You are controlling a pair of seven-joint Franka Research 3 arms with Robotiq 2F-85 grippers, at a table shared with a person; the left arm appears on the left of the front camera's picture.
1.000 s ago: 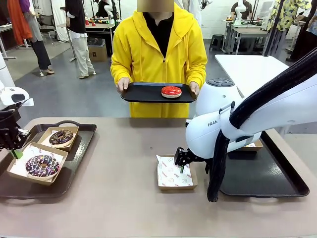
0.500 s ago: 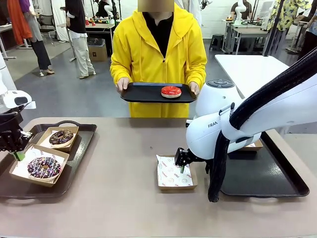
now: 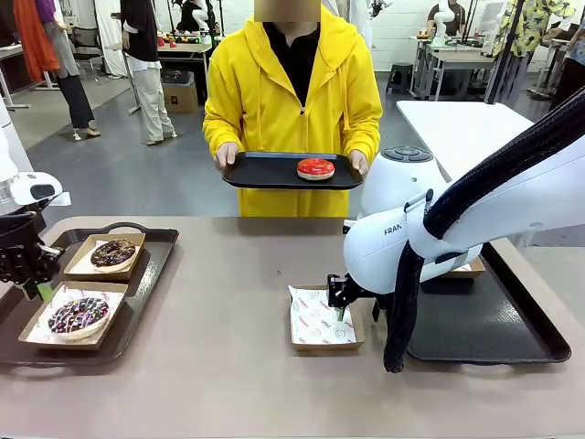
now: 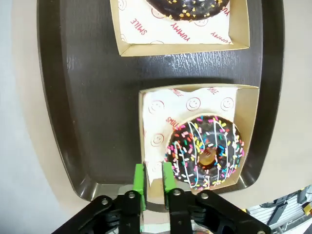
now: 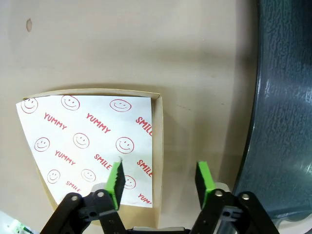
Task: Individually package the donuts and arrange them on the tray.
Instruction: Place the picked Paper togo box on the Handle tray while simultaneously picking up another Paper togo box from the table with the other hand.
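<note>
On the left tray (image 3: 151,265) a chocolate donut (image 3: 113,252) lies in one paper-lined box. A sprinkled donut (image 3: 78,314) (image 4: 204,152) lies in the nearer box (image 4: 246,122), which rests flat on the tray. My left gripper (image 3: 37,285) (image 4: 153,178) is closed narrowly on that box's side wall. An empty lined box (image 3: 320,322) (image 5: 87,141) stands mid-table. My right gripper (image 3: 341,309) (image 5: 160,181) stands open astride its side wall. Across the table, a person holds a black tray (image 3: 265,171) bearing a red donut (image 3: 315,168).
A second dark tray (image 3: 484,343) (image 5: 287,97) lies at the right, partly under my right arm, with a cardboard box edge (image 3: 472,268) showing behind the arm. Bare tabletop (image 3: 228,366) stretches between the two trays.
My left gripper has lowered the sprinkled donut's box from a raised tilt until it lies flat on the tray. The right gripper's fingers have moved a little closer together over the empty box.
</note>
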